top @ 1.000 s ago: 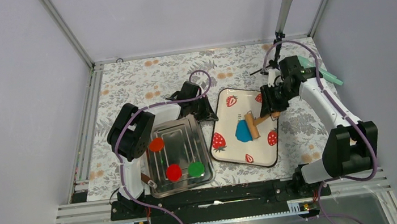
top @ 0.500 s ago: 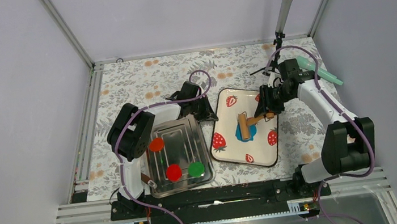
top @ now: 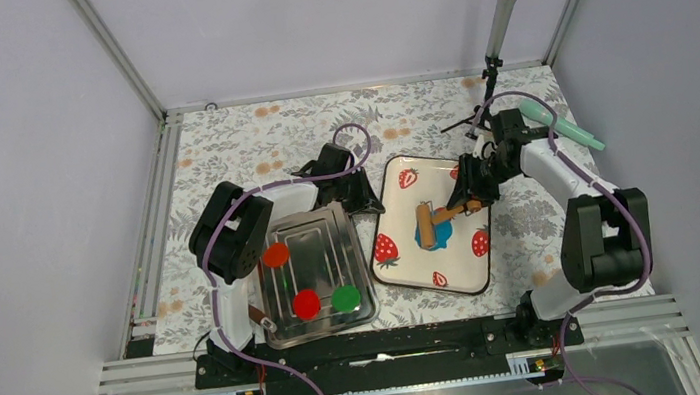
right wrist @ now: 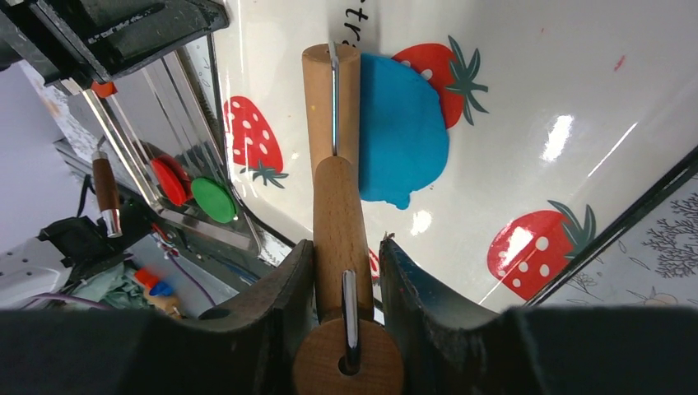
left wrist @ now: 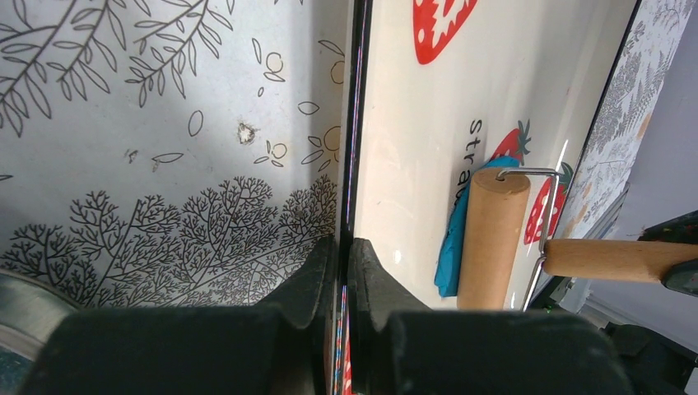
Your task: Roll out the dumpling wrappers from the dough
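Note:
The dough [top: 441, 236] is a flattened bright-blue patch on the strawberry-print tray [top: 410, 263]. A wooden roller [top: 424, 226] lies across its left part. In the right wrist view the dough [right wrist: 403, 132] shows to the right of the roller [right wrist: 329, 90]. My right gripper [right wrist: 346, 251] is shut on the roller's wooden handle [right wrist: 340, 214]; in the top view the right gripper [top: 472, 199] is over the tray's right side. My left gripper [left wrist: 343, 247] is shut on the tray's left rim [left wrist: 355, 148], and past it the dough [left wrist: 449, 251] peeks out beside the roller [left wrist: 490, 239].
A metal tray [top: 358, 257] left of the strawberry tray holds an orange disc [top: 276, 255], a red disc [top: 307, 304] and a green disc [top: 345, 298]. A small brown-handled tool [top: 260, 317] lies at its near corner. A microphone stand [top: 502, 9] and a teal tool [top: 572, 133] are at the back right.
The right gripper has pushed the roller leftward across the dough, from its right edge onto its left part. The left gripper has kept still on the tray rim.

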### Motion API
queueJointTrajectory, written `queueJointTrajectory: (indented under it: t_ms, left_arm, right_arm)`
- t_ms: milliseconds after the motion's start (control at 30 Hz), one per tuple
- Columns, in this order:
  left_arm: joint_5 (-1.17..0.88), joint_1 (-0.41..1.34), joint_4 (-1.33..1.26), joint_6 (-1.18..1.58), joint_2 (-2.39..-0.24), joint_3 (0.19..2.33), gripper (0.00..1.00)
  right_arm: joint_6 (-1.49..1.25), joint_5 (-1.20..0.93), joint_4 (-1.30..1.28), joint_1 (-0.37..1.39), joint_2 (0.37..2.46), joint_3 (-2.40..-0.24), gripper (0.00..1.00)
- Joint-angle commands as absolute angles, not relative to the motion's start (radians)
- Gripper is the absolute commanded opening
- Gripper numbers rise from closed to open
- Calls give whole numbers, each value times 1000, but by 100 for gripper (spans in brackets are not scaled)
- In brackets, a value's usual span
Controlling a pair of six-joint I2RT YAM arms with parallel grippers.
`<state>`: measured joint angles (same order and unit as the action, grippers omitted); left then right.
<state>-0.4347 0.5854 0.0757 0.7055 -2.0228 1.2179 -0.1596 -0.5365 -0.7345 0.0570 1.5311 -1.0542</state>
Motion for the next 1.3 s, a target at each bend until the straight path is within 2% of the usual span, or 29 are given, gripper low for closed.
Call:
queueJointTrajectory:
  t_ms: [0,433,667,767,900,1067,1267]
  left_arm:
    - [-352,566,146,696,-2064,1196,0]
    - [-345,565,140,696,-2048,1181,0]
    - [-351,566,135,700,-2051,1186,0]
    - [-356,566,133,703,-2057,1188,0]
    - [-356,566,139,700,-2063,1193,0]
    - [-354,566,139,703,-2060,1191,0]
    - [-354,566,137,707,-2062,1192,0]
  right_arm:
    - [-121,-267,-732,63,1659,-983,0]
    - [-150,-319,-694,81,1743,-985,0]
    - [-169,-886,-679,152,1675,-1149,0]
    - [-160,-1005,-726,170,1632,-1263,0]
    - [116,-876,-975,171,1593,-1445,0]
    - [598,-495,-1231,231,1604,-1593,0]
    - [773,-166,-1059,365,1477,-1428,0]
